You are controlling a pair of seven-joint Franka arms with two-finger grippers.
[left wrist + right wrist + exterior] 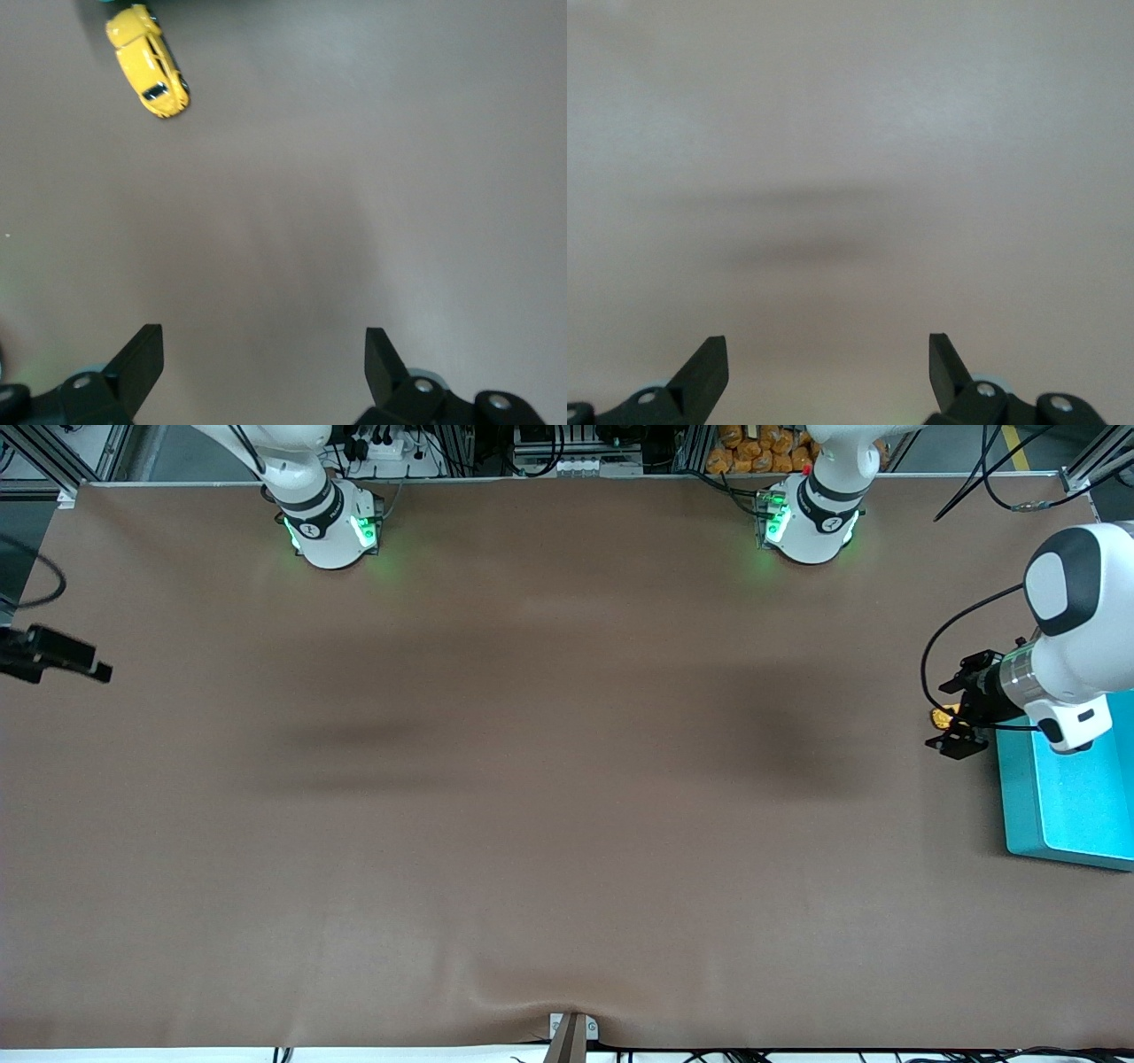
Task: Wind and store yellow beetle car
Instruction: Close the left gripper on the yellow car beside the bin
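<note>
Fingers of the left gripper (957, 713) stand wide apart with nothing between them; in the left wrist view its 2 black fingertips (142, 359) frame bare brown table (567, 824). This gripper hangs well above the tabletop at the left arm's end of the table, just beside the teal box (1072, 797). The yellow beetle car (148, 60) sits on the tabletop ahead of those open fingers and off to one side, well clear of them and not touched. From the front camera only a sliver of yellow shows, tucked between the gripper's black parts. The right gripper (828, 363) is likewise spread wide and holds nothing, with plain table surface beneath it; its arm waits at the right arm's end of the table, its black gripper fingers (53, 657) poking in at the edge of the front view.
</note>
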